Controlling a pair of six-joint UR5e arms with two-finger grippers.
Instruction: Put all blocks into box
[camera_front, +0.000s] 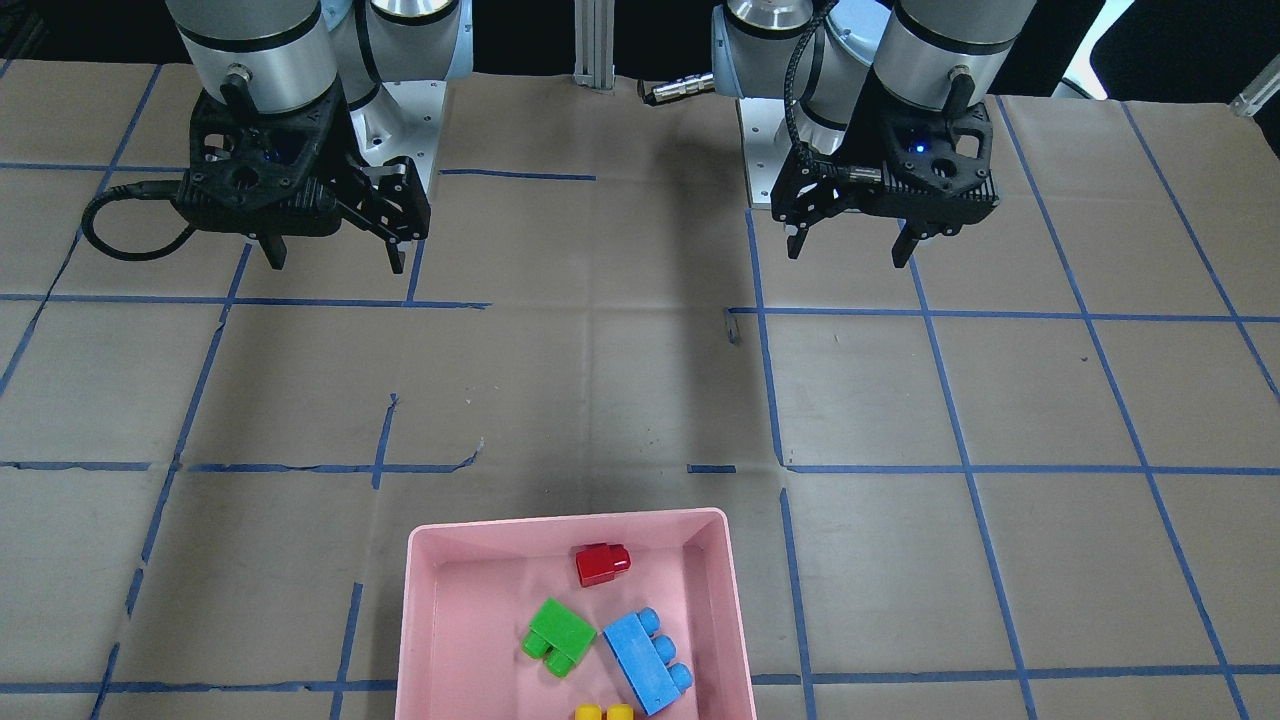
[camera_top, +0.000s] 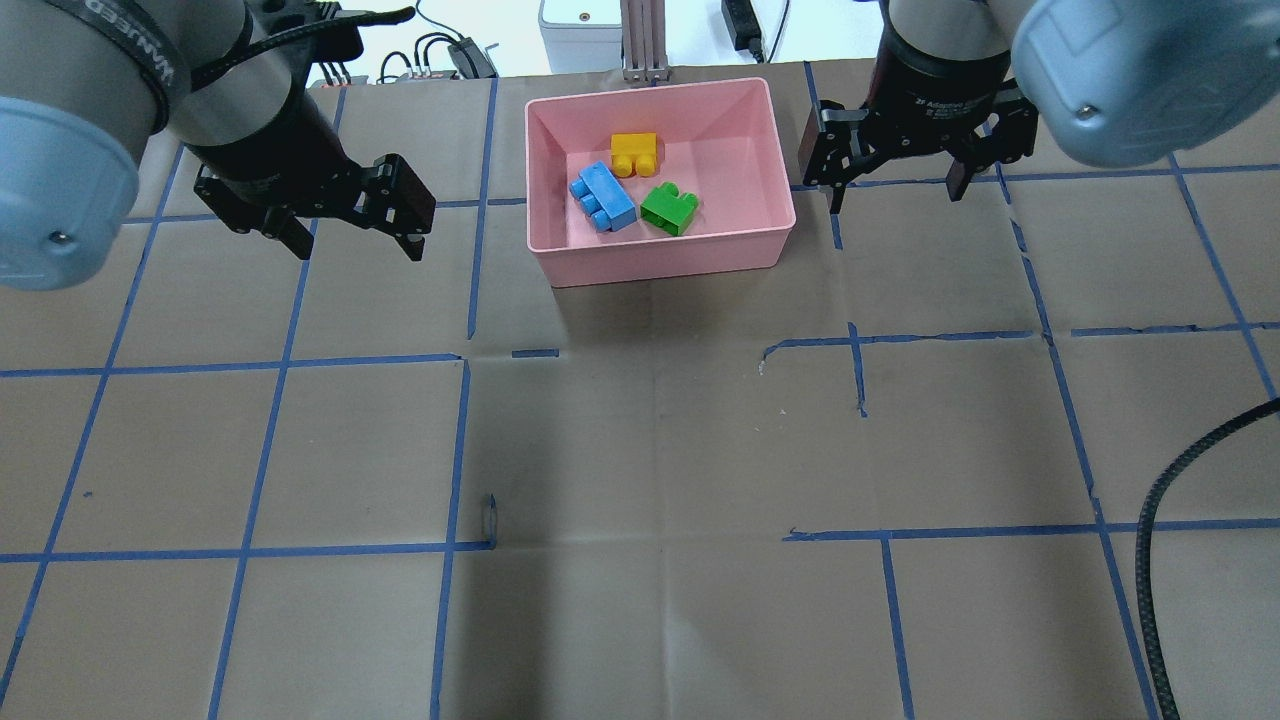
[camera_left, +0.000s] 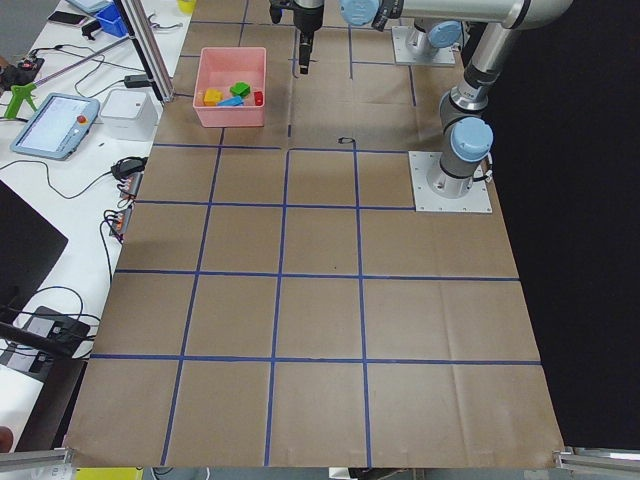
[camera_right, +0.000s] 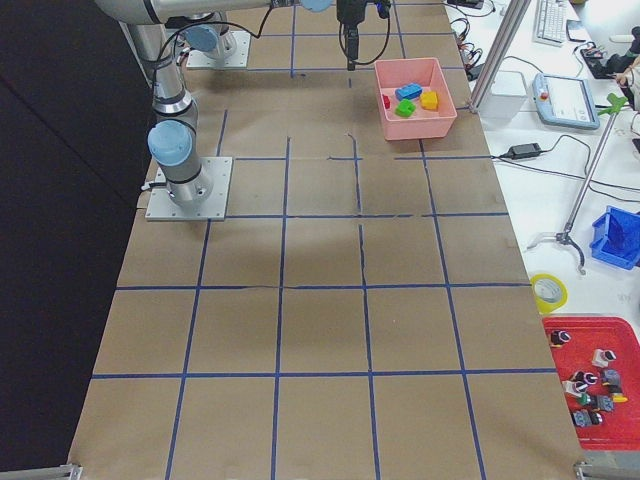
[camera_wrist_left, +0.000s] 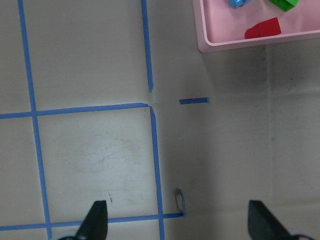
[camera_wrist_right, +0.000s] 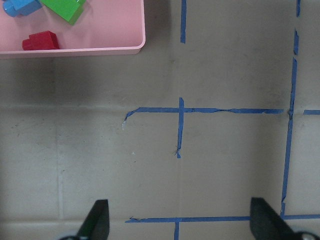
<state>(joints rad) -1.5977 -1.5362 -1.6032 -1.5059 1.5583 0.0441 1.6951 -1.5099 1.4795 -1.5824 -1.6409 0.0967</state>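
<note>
The pink box (camera_front: 412, 620) (camera_top: 660, 262) stands at the table's far middle. All the blocks lie inside it: green (camera_front: 558, 636) (camera_top: 669, 208), blue (camera_front: 648, 662) (camera_top: 603, 196), yellow (camera_front: 604, 712) (camera_top: 635, 153) and red (camera_front: 602, 564). The box's near wall hides the red block in the overhead view; it shows in the left wrist view (camera_wrist_left: 262, 28) and the right wrist view (camera_wrist_right: 40, 41). My left gripper (camera_top: 357, 250) (camera_front: 848, 255) (camera_wrist_left: 178, 222) hangs open and empty above the table, left of the box. My right gripper (camera_top: 895, 198) (camera_front: 336, 262) (camera_wrist_right: 180, 222) hangs open and empty to its right.
Brown paper with a blue tape grid (camera_top: 460, 360) covers the table. An aluminium post (camera_top: 640, 40) stands just behind the box. A black cable (camera_top: 1160, 560) hangs at the near right. A tablet (camera_left: 55, 125) and a white device (camera_left: 128, 113) lie on the side bench.
</note>
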